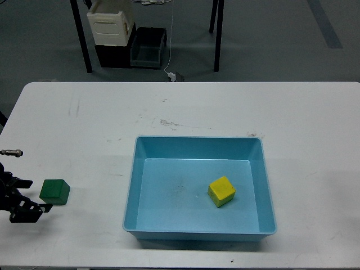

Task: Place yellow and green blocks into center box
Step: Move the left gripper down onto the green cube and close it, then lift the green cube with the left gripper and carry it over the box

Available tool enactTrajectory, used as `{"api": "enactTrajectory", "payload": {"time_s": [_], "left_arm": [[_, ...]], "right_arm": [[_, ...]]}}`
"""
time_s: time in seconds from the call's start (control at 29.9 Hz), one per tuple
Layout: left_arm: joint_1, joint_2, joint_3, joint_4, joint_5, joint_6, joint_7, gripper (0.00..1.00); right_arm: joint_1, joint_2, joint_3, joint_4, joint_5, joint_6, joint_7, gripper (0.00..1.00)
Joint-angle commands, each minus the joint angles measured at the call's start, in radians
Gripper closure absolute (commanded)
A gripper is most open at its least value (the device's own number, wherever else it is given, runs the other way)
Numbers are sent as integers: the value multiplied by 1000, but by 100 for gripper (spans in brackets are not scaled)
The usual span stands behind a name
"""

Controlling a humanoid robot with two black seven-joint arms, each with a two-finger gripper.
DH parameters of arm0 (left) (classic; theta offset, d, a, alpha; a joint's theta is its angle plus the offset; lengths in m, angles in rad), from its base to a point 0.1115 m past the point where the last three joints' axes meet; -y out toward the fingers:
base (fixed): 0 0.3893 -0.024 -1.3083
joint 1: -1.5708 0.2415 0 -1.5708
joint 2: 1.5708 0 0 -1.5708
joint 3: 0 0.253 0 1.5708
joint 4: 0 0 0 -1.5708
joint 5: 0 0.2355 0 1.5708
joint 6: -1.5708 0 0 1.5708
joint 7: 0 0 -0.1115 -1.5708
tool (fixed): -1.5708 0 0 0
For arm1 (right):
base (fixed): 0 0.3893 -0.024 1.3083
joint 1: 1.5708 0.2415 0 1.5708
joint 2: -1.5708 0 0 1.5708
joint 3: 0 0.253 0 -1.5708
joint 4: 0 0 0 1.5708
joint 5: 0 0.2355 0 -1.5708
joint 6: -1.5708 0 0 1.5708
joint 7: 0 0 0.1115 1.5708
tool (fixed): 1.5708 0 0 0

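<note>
Green block point(54, 191) sits on the white tabletop point(84, 124) at 9 o'clock from the blue box point(130, 194), well apart from it. Just at its 8 o'clock, the left end effector point(25, 197) is cut off by the picture's edge; its two dark fingers stand parted, gripping nothing, tips close beside the block. Yellow block point(221, 191) lies inside the box, right of middle. Beyond the tabletop, a cream crate point(109, 22) and black bin point(149, 48) rest on grey floor.

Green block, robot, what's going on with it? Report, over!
Left tool open, beside the green block, not gripping. Right tool out of view. Green block on the table, left of the blue tray. Yellow block already inside. Path clear.
</note>
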Motion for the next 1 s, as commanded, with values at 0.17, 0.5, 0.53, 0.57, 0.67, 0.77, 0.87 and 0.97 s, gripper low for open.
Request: {"api": "enactTrajectory", "payload": {"time_s": [0.17,0.5,0.53,0.57,0.67,0.77,0.87,0.97], "left_arm": [[-20,-48,1,0,-16,-7,0,0],[-29,-66,18,0,-22,0,0,5],[-31,-68,18,0,-24,0,0,8],[-32,-68,20,0,-22,2,0,10],[-44,-68,23,0,-24,5,0,17],[-46,-69,23,-5,-21,13,0,34],[-46,-72,35,-2,-16,57,0,39],[-49,-72,63,0,-15,86,0,41]], "right_arm": [[-6,1,1,-2,0,-10,0,0],[-9,1,1,-5,0,-24,0,0],[-9,1,0,-5,-2,-27,0,0],[-9,1,0,-5,-2,-28,0,0],[-9,1,1,-5,0,-28,0,0],[-9,1,4,-5,-2,-30,0,0],[-9,1,4,-5,-2,-33,0,0],[-9,1,3,-6,-2,-41,0,0]]}}
